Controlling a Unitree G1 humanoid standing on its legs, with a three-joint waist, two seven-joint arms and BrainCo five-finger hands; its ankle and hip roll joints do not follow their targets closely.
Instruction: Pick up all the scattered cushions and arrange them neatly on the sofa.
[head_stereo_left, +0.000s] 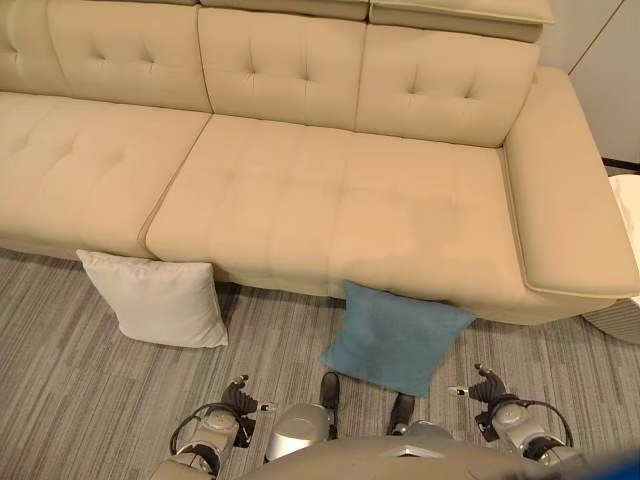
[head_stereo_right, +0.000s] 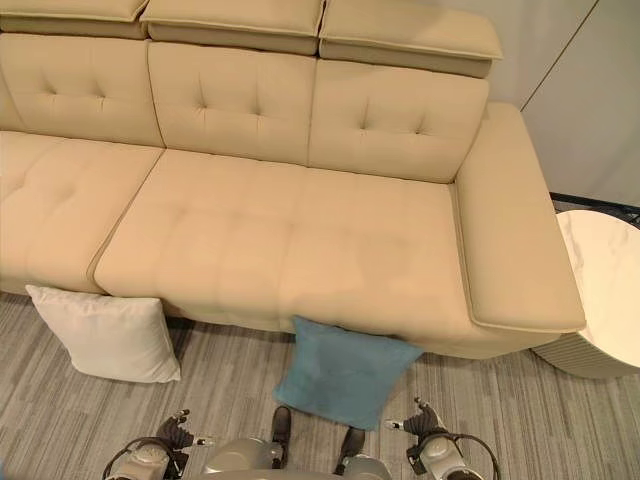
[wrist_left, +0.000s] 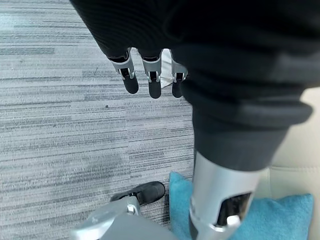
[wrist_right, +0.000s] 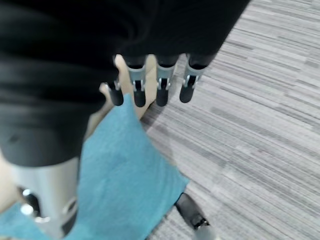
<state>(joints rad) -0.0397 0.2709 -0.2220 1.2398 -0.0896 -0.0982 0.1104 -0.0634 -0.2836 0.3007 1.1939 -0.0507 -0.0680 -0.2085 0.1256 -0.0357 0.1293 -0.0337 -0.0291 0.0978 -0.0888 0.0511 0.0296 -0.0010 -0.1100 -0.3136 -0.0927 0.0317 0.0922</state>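
A white cushion (head_stereo_left: 155, 298) stands on the floor, leaning against the front of the beige sofa (head_stereo_left: 300, 190) toward its left. A blue cushion (head_stereo_left: 395, 338) leans against the sofa front further right, just ahead of me. My left hand (head_stereo_left: 240, 398) hangs well above the floor, apart from both cushions; its fingers (wrist_left: 150, 80) are straight and hold nothing. My right hand (head_stereo_left: 488, 388) hangs to the right of the blue cushion (wrist_right: 125, 170), with its fingers (wrist_right: 161, 90) straight above the cushion's edge and nothing in them.
The sofa's seat is bare, with a wide armrest (head_stereo_left: 565, 200) at its right end. A round white side table (head_stereo_right: 605, 290) stands right of the armrest. Grey striped flooring (head_stereo_left: 70, 370) spreads in front of the sofa.
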